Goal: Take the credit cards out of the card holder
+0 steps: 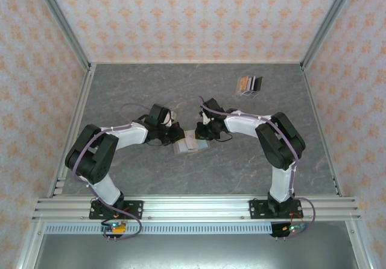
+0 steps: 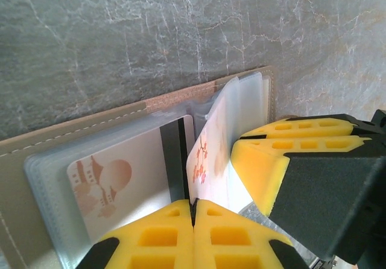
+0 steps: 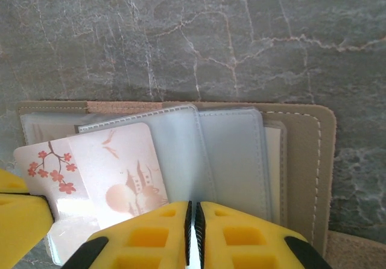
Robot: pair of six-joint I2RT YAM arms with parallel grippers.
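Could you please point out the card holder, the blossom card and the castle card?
card holder (image 3: 325, 160): right wrist view, tan stitched border.
blossom card (image 3: 48, 171): right wrist view, flower print.
castle card (image 3: 119, 172): right wrist view, card middle.

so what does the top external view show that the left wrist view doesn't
Top external adds the left arm, the right arm and a small cluster of card-like items far right on the table. Left wrist adds card prints: a castle-and-sun card and a blossom card among clear sleeves. Shared: the open card holder on the grey table.
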